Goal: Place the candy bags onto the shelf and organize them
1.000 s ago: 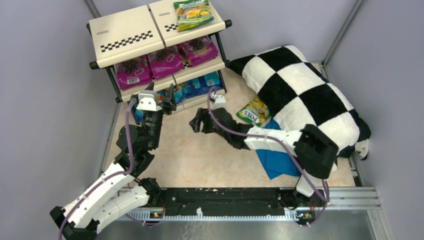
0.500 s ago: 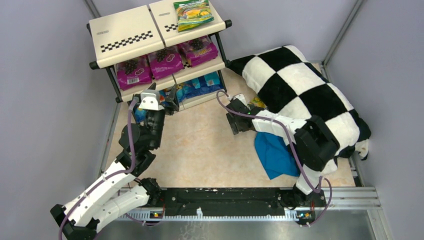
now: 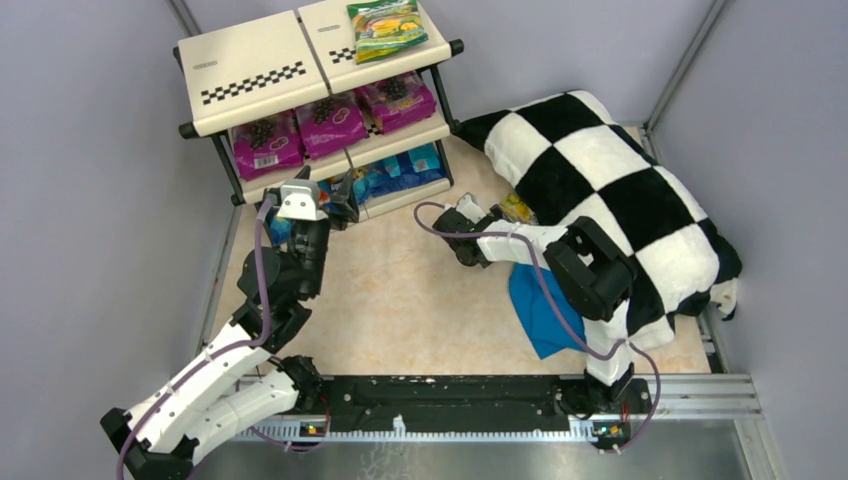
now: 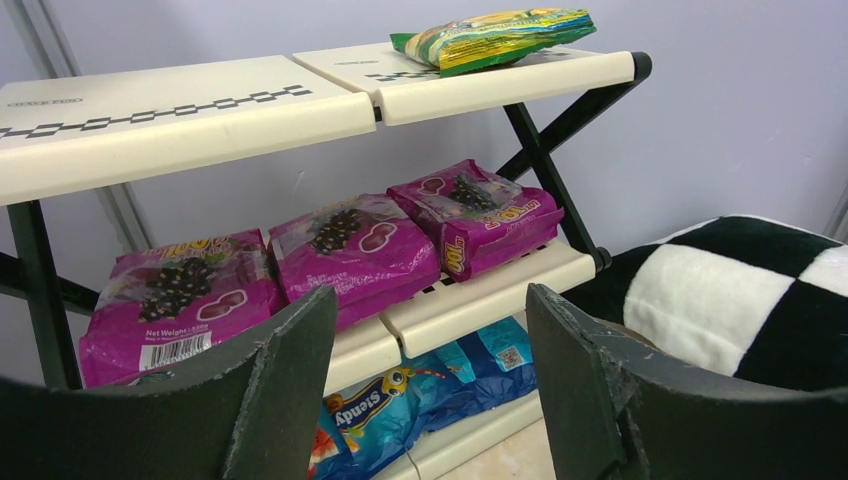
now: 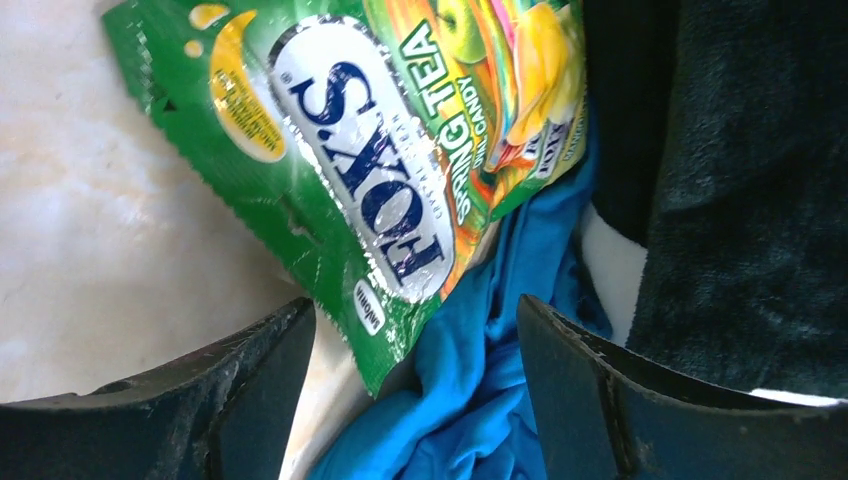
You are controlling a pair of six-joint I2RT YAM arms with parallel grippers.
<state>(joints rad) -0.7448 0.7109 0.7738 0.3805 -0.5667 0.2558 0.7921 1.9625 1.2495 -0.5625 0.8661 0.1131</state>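
Green candy bag (image 5: 370,190) under wide-open right claw (image 5: 412,310), ungrasped.

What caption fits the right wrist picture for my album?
Open right pincer hovers at a glossy green fruit-candy bag lying partly on crumpled blue cloth, beside a black-and-white plush pillow.

My table (image 3: 400,300) is pale and shiny. On it stand the shelf (image 3: 250,60) and a big checkered pillow (image 3: 600,170). A blue cloth (image 3: 540,310) lies there too, with a green candy bag (image 5: 350,170) partly on it.
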